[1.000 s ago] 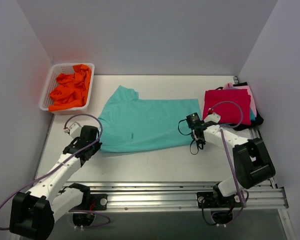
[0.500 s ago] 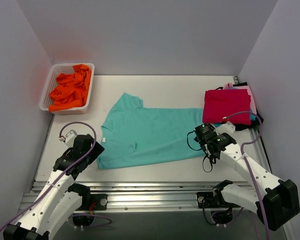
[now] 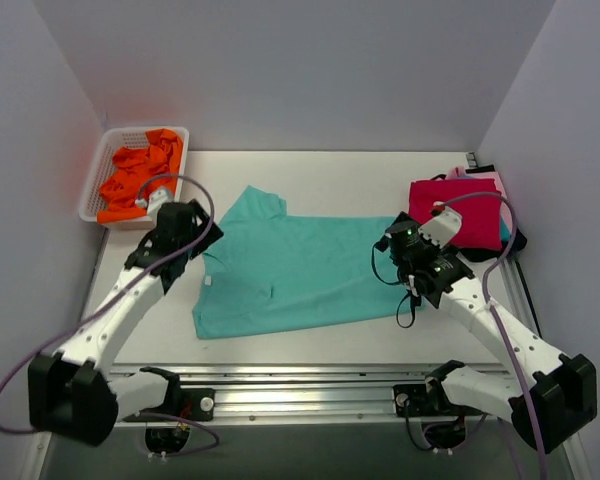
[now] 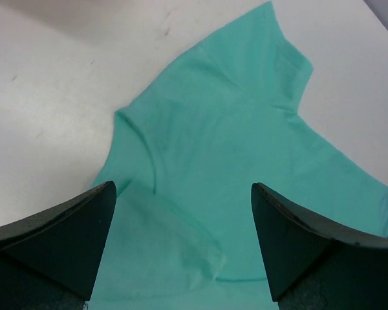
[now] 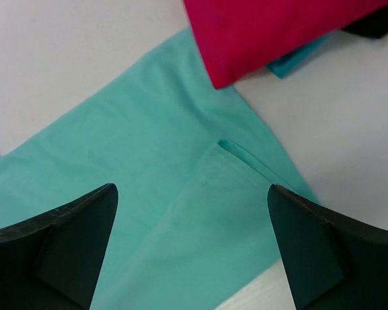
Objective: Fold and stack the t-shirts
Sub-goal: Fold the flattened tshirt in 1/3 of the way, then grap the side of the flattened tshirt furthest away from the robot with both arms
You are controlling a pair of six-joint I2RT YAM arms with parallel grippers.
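At the far left corner we are seeing a white basket (image 3: pixel 130 131) sitting on the table (image 3: pixel 360 175), and it is holding crumpled orange shirts (image 3: pixel 135 185). Just right of it the left gripper (image 4: pixel 184 242) is hanging over the left end of the teal shirt (image 3: pixel 300 270). Its jaws are standing wide apart and gripping nothing, with the cloth showing between them in the left wrist view. We are finding the teal shirt lying spread across the middle of the table, between the two arms, with one sleeve pointing toward the back wall. It is lying mostly flat, though near the left end a flap is folding over onto the body, and at the right end a corner of the hem is doubling back too. The right gripper (image 5: pixel 187 248) is hovering over that right end, its jaws also spread wide and clasping nothing. Further right, by the table's right edge, a stack (image 3: pixel 470 228) of folded shirts is resting with a red shirt (image 3: pixel 445 205) on top, and pink, teal and black edges are peeking out beneath it. The red shirt's near corner is lying over the teal shirt's edge, covering part of it
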